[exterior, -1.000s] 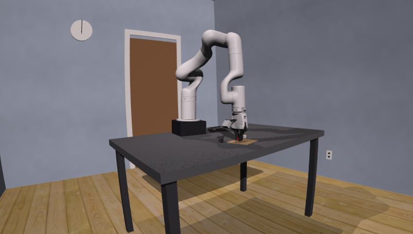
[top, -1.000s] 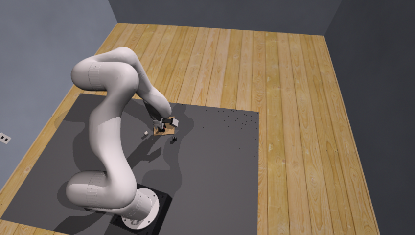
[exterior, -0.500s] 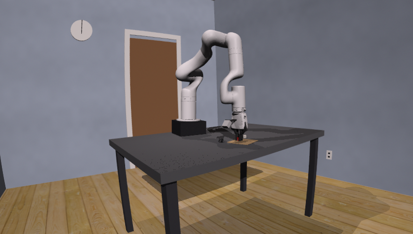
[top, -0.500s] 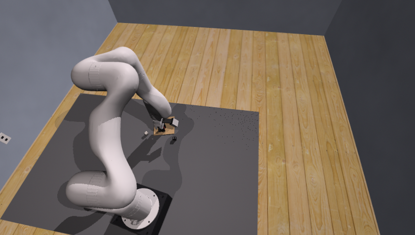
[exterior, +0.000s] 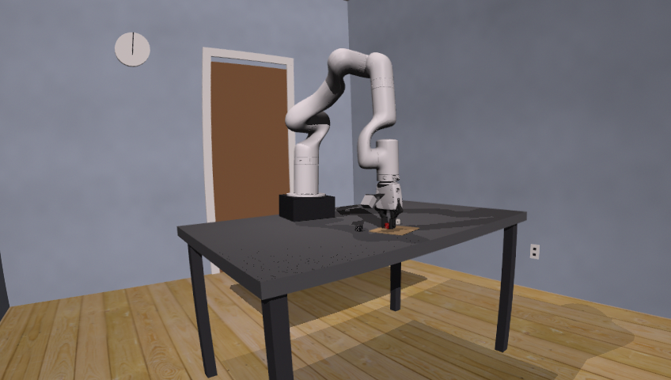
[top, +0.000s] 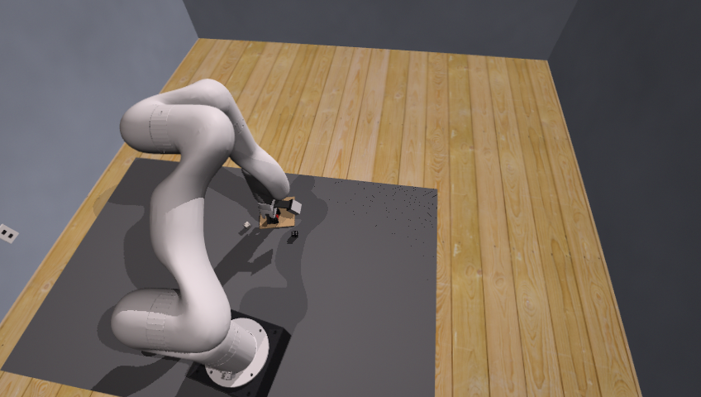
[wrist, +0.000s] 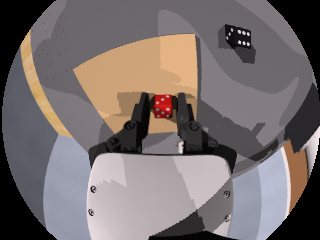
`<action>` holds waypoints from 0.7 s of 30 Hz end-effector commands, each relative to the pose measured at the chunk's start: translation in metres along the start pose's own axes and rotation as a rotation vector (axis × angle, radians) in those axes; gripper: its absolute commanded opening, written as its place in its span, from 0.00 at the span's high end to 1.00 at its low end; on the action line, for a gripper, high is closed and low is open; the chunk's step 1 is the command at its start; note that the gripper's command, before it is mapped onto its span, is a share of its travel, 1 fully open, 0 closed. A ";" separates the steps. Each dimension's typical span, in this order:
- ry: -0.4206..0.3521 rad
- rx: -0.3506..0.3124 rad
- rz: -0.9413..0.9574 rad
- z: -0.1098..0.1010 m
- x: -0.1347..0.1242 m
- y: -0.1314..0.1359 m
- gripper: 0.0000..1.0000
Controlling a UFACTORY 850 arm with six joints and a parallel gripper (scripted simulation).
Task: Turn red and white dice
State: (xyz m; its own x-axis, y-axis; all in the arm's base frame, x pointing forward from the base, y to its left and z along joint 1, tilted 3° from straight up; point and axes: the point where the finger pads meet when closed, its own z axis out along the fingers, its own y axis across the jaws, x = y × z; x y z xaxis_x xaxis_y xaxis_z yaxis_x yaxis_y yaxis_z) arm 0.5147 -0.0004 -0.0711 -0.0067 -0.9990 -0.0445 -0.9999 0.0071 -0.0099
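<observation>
The red die (wrist: pixel 162 106) (exterior: pixel 387 226) rests on the tan mat (wrist: pixel 100 74) (top: pixel 283 224) (exterior: pixel 405 229); the face towards the wrist camera shows several white pips. My gripper (wrist: pixel 163 101) (top: pixel 273 212) (exterior: pixel 388 222) is down at the mat, its fingers either side of the red die with small gaps, so it is open. The white die (top: pixel 246 224) lies on the table left of the mat, off it. The black die (wrist: pixel 239 36) (top: pixel 293 234) (exterior: pixel 358 227) lies on the table just off the mat.
The dark table (top: pixel 354 275) (exterior: pixel 305 254) carries the arm's black base (exterior: pixel 305 207) at its back. The arm (top: pixel 187 196) arches over the table's left part. The table edge opposite the base lies close to the mat.
</observation>
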 end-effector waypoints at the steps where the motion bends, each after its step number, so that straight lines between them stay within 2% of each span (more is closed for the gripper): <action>1: 0.000 0.002 0.000 -0.001 0.000 -0.001 0.64; 12: 0.000 0.002 0.000 -0.004 0.000 -0.001 0.64; 21: 0.000 0.002 0.000 -0.028 0.000 -0.001 0.64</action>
State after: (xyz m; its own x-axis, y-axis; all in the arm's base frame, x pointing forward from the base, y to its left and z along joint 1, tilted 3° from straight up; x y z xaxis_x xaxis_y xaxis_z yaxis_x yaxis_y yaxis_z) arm 0.5144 -0.0012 -0.0536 -0.0065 -0.9989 -0.0474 -0.9999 0.0071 -0.0118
